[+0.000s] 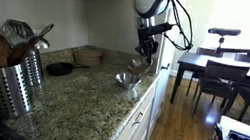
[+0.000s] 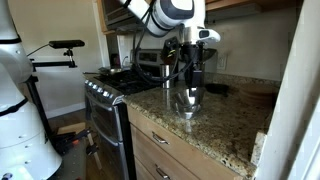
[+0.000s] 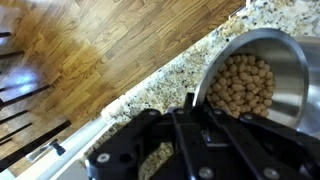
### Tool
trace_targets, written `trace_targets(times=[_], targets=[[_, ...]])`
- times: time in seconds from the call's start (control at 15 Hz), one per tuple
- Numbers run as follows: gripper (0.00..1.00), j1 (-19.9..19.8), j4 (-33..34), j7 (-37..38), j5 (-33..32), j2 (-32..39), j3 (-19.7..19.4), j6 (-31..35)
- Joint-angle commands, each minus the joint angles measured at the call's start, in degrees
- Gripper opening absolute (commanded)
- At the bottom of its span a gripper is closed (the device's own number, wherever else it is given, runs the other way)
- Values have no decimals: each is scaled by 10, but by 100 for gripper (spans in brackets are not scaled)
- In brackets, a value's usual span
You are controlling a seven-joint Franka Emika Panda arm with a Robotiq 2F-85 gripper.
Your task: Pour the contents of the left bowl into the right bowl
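"Where's the bowl?"

"I've got the full bowl up in the air above the worktop. In the wrist view its mouth faces the camera, and I can see small tan balls heaped inside."

"And the hand?"

"The hand is pressed together, pinching that bowl at the rim."

"The twin?"

"The empty-looking bowl sits on the worktop below the hand, close to the front edge. I can't tell whether there's anything in it."

"Around them?"

"A dark flat dish lies further back, with a metal utensil holder full of spoons near the camera. The wood floor shows beyond the edge."
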Motion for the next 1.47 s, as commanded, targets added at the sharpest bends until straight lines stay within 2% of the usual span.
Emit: trace_targets(times=[0.0,0.6,1.4], targets=[[7,-1,19,27,-26,-2,4,-33],[7,8,63,27,-53,20,15,-79],[7,40,65,18,-80,45,39,-127]])
